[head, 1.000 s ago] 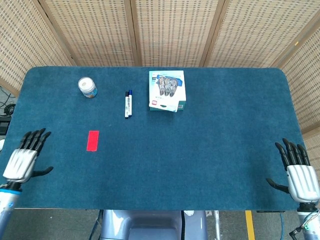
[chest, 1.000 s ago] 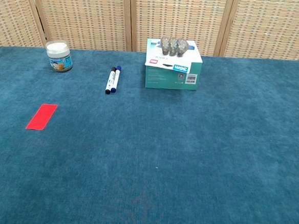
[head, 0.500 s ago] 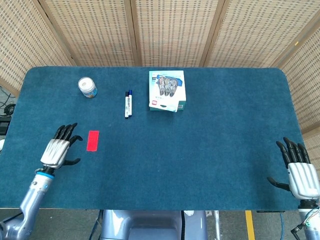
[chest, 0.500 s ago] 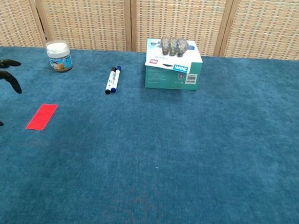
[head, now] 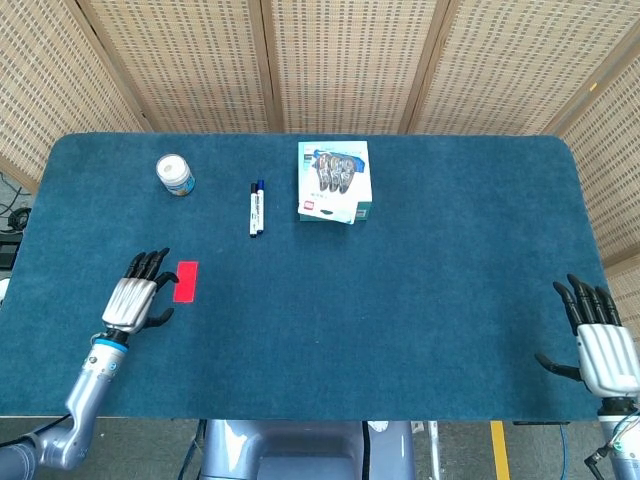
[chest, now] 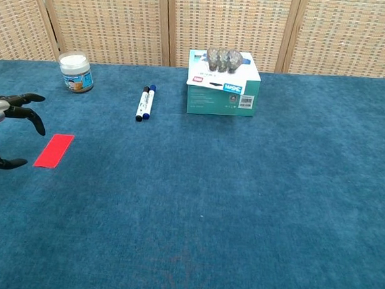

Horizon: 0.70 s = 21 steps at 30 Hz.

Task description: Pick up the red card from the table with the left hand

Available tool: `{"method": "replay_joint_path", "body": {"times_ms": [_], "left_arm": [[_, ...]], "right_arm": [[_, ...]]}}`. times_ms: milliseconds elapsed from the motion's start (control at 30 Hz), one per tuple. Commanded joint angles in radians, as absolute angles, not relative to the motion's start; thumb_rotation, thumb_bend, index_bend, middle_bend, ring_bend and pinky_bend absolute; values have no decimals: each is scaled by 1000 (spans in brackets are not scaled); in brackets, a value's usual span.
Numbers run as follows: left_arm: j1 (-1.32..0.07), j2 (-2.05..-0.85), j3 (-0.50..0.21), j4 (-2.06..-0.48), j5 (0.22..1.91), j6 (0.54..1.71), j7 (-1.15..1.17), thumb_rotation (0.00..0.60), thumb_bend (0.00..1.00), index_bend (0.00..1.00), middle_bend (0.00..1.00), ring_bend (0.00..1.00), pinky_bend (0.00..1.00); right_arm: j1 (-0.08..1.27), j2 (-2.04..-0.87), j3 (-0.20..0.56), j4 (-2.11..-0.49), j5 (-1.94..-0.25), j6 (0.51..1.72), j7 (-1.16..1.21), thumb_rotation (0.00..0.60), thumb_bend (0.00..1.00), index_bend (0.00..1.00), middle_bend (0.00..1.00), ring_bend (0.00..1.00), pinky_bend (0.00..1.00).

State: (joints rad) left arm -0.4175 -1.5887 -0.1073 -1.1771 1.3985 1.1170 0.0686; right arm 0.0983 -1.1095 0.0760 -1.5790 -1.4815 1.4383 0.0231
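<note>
The red card (head: 186, 281) lies flat on the blue table (head: 430, 300), left of centre; the chest view shows the card (chest: 54, 150) near the left edge. My left hand (head: 137, 298) hovers just left of the card with its fingers spread and nothing in it; in the chest view this hand (chest: 2, 128) is partly cut off by the frame edge, its fingers arched beside the card. My right hand (head: 600, 345) hovers open over the table's front right corner, far from the card.
A small white jar (head: 175, 174) stands at the back left. Two markers (head: 256, 207) lie side by side behind the card. A teal box (head: 335, 181) with a bulb picture sits at the back centre. Wicker screens close off the rear.
My left hand has moved rightward from the table's left edge to just beside the red card. The right hand has stayed put.
</note>
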Motion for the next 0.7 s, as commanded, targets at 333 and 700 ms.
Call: {"method": "replay_joint_path", "body": {"times_ms": [333, 700], "left_arm": [[-440, -1662, -118, -1109, 1350, 1080, 45, 600, 280, 350, 0, 0, 0], [-446, -1678, -136, -1084, 1299, 1055, 47, 600, 279, 350, 0, 0, 0]], "right_arm": [[105, -1107, 73, -1578, -1478, 1425, 33, 600, 0, 0, 0, 0, 0], [107, -1108, 72, -1575, -1476, 1421, 38, 600, 0, 0, 0, 0, 0]]}}
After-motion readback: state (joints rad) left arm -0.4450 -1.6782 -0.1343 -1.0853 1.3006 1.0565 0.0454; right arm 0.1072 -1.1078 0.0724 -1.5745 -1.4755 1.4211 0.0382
